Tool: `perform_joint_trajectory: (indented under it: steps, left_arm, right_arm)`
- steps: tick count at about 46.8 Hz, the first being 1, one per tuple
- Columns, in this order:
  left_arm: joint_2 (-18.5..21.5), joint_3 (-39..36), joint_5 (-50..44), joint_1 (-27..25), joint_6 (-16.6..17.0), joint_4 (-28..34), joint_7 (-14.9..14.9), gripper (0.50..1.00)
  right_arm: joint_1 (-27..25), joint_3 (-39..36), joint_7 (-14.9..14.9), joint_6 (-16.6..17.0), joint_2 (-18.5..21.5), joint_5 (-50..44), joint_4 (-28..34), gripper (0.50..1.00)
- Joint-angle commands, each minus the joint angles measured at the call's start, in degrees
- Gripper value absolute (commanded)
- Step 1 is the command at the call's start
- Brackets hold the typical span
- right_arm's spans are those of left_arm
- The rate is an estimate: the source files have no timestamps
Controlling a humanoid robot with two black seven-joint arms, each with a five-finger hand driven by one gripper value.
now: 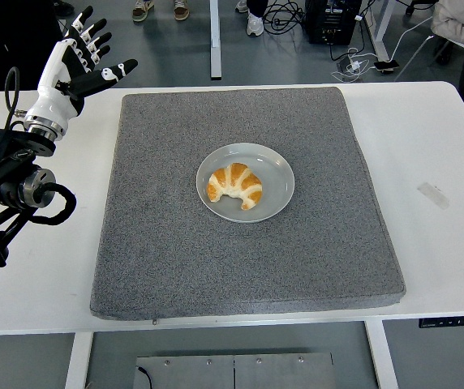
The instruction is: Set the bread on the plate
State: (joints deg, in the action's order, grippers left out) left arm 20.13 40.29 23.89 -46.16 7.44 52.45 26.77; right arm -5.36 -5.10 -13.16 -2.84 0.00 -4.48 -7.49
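A golden croissant [235, 185] lies on the grey plate [276, 171] in the middle of the grey mat [240, 267]. My left hand [82, 57] is raised at the far left, above the table's back left corner, well clear of the plate. Its fingers are spread and hold nothing. The left arm [17, 178] runs down along the left edge. The right arm is out of view.
The grey mat covers most of the white table [435, 146]. A small strip of tape [434, 194] lies on the table at the right. People's feet, table legs and cables show on the floor beyond the far edge.
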Motion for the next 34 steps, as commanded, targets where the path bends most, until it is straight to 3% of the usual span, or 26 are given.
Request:
perform_joint_trajectory:
  steps: [1,5,16,25,34]
  left_arm:
    - [0.1,1.5,-2.7,0.5,-1.0,-0.3,-0.1,0.949]
    - [0.3,2.4,-5.5,0.6,-2.8,-1.6,-0.2,0.949]
    - [-0.1,4.4,-12.4,-0.2,-11.2,-13.0,-1.0,0.949]
    - [-0.7,4.4,-14.3,-0.9,-15.0,-16.4,-1.1,0.949]
    - [-2.1,4.4,-16.8,-1.2,-16.1,-18.1,-1.3,0.949]
  right_arm:
    - [0.0,0.0,0.0,0.0,0.0,0.0,0.0,1.000]
    - [0.0,0.0,0.0,0.0,0.0,0.0,0.0,1.000]
    - [0.0,0.0,0.0,0.0,0.0,0.0,-0.1,1.000]
    - [0.0,0.0,0.1,0.0,0.0,0.0,-0.1,1.000]
    - [0.3,-0.2,0.0,0.0,0.0,0.0,-0.5,1.000]
